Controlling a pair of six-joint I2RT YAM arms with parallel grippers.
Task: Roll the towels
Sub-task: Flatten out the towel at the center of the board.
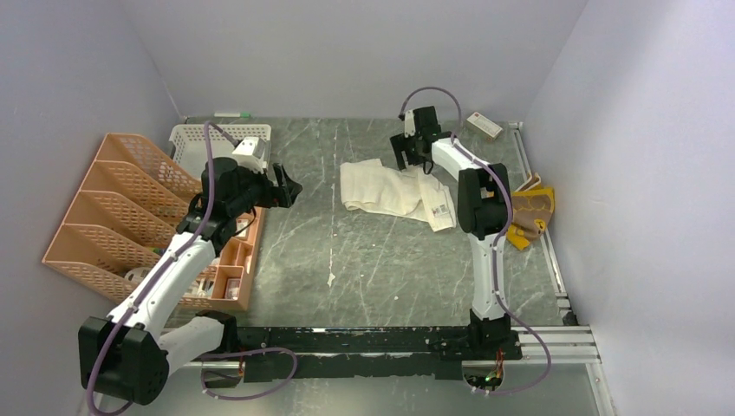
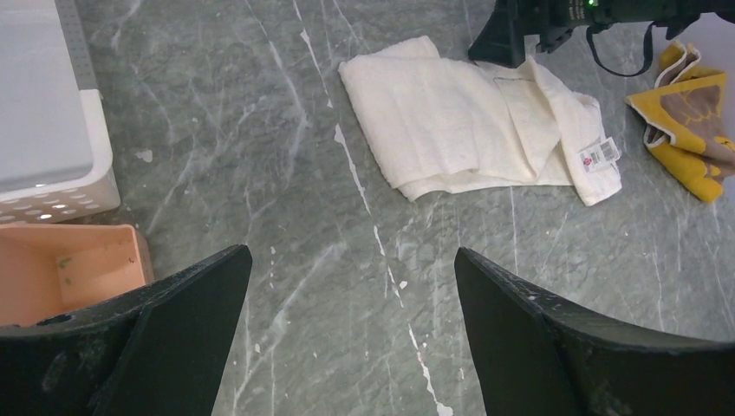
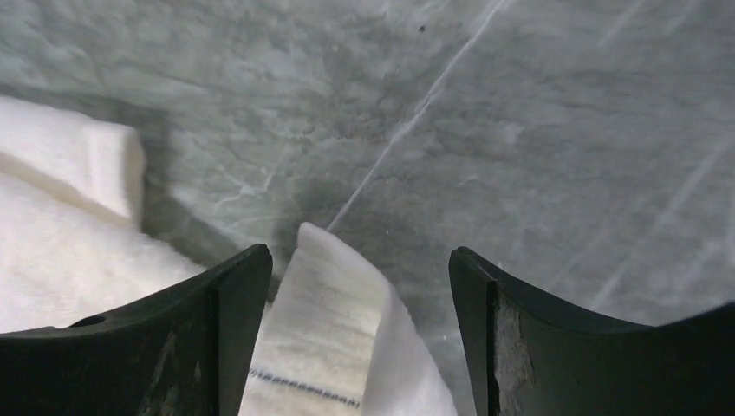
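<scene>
The off-white towel (image 1: 390, 189) lies crumpled and partly folded on the grey marble table; it also shows in the left wrist view (image 2: 468, 130). My right gripper (image 1: 409, 156) sits low over its far edge, jaws open, with a raised corner of the towel (image 3: 329, 329), stitched band showing, standing between the fingers (image 3: 360, 252). The mustard-yellow towel (image 1: 530, 212) lies bunched at the right edge, behind the right arm, and in the left wrist view (image 2: 689, 121). My left gripper (image 1: 290, 186) is open and empty (image 2: 353, 286), above bare table left of the off-white towel.
An orange file organizer (image 1: 113, 208) and a white perforated basket (image 1: 208, 139) stand at the left, close under the left arm. A small white-and-red box (image 1: 484, 126) lies at the back right. A metal rail (image 1: 542, 217) runs along the right edge.
</scene>
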